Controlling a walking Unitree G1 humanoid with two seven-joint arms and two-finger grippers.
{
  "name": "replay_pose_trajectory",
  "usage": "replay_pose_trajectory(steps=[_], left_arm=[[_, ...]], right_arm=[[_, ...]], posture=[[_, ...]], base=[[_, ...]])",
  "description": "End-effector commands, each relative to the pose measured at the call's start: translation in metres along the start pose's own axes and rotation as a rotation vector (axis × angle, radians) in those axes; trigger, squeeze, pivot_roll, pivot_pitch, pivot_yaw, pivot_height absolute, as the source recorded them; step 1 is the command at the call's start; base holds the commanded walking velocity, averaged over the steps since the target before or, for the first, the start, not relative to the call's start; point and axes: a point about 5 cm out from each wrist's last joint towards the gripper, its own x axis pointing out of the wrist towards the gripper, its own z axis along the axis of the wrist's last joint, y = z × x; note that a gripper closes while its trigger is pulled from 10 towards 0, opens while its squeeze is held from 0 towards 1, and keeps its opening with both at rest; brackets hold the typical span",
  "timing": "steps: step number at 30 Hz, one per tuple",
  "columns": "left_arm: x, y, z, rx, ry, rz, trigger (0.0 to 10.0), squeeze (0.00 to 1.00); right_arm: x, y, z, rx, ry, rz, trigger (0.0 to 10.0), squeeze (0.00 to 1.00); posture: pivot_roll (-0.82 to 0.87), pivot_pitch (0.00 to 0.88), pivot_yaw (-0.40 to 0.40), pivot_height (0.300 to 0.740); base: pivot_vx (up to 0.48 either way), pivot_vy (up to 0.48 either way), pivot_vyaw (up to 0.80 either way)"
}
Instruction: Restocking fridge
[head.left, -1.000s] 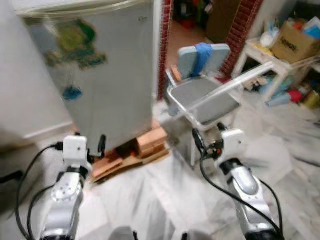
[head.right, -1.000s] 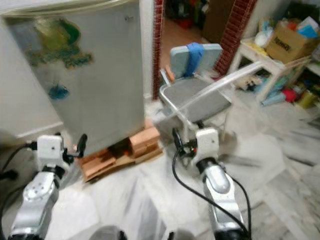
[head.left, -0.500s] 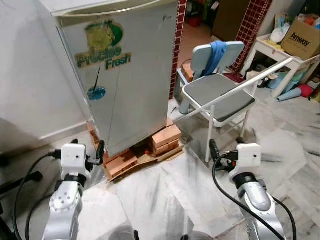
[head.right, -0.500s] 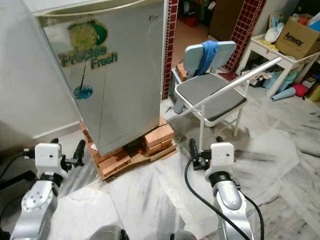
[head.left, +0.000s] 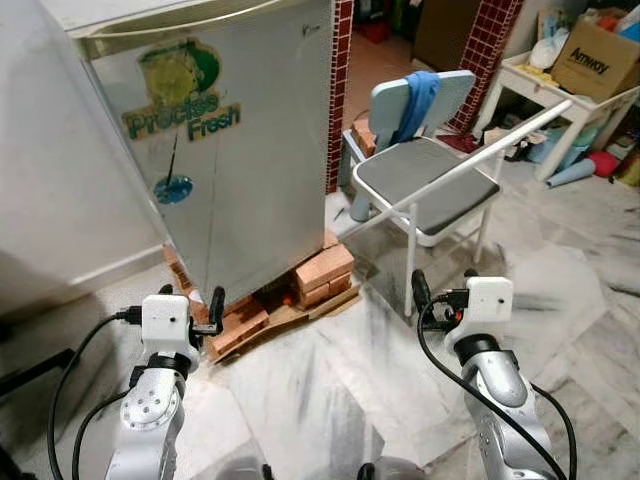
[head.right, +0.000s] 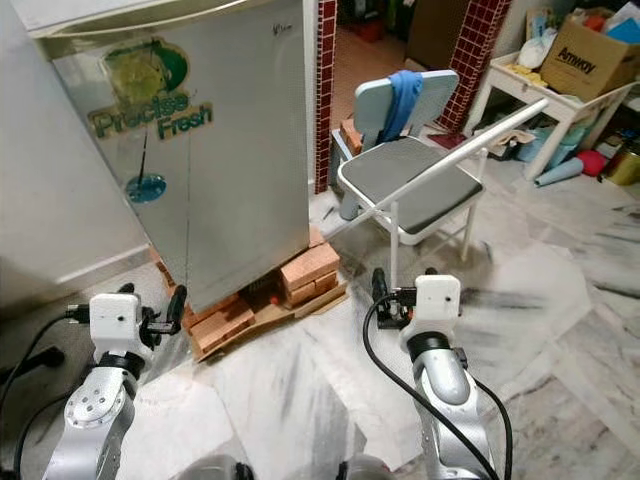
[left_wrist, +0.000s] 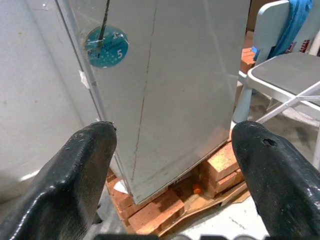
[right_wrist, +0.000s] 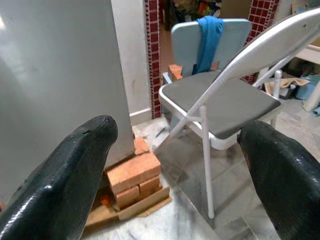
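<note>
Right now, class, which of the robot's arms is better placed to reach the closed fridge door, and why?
Probably the left. The left gripper, open, sits just before the fridge, facing its door; the right gripper, open, is nearer the chair.

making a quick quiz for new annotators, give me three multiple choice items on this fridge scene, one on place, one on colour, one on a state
1. What does the fridge stand on?
A. bare floor
B. bricks
C. a trolley

2. What colour is the cloth on the folding chair?
A. blue
B. red
C. yellow

3. How is the fridge door?
A. wide open
B. taken off
C. shut

Key: 1 B, red bricks and boards lie under its base. 2 A, a blue cloth hangs over the chair's backrest. 3 C, the door front sits flush, and both the left gripper and the right gripper are open and apart from it.
</note>
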Motion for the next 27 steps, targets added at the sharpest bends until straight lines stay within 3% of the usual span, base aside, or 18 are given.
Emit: replay_pose_trajectory(steps=[1,4,12,16,27], left_arm=[[-0.003,0.005,-0.002,0.010,0.014,0.020,10.0,0.00],[-0.007,0.009,-0.006,0.003,0.053,0.024,10.0,0.00],[-0.003,0.008,-0.005,-0.047,0.064,-0.019,10.0,0.00],[0.000,0.005,-0.003,-0.087,0.078,-0.037,10.0,0.00],[0.005,0.009,0.001,-0.023,0.056,-0.030,10.0,0.00]], right_arm=[[0.003,0.001,0.005,0.009,-0.017,0.016,10.0,0.00],[0.000,0.000,0.006,-0.081,-0.015,0.035,10.0,0.00],[0.006,-0.006,0.017,-0.002,-0.058,0.059,10.0,0.00],[0.008,-0.006,0.014,-0.019,-0.029,0.062,10.0,0.00],[0.006,-0.004,0.016,-0.025,-0.044,0.070,10.0,0.00]], posture=[[0.03,0.000,0.002,0.740],[0.03,0.000,-0.001,0.740],[0.02,0.000,0.001,0.740],[0.02,0.000,0.005,0.740],[0.01,0.000,0.022,0.740]], base=[[0.000,0.000,0.00],[0.000,0.301,0.00],[0.000,0.480,0.00],[0.000,0.480,0.00],[0.000,0.480,-0.77]])
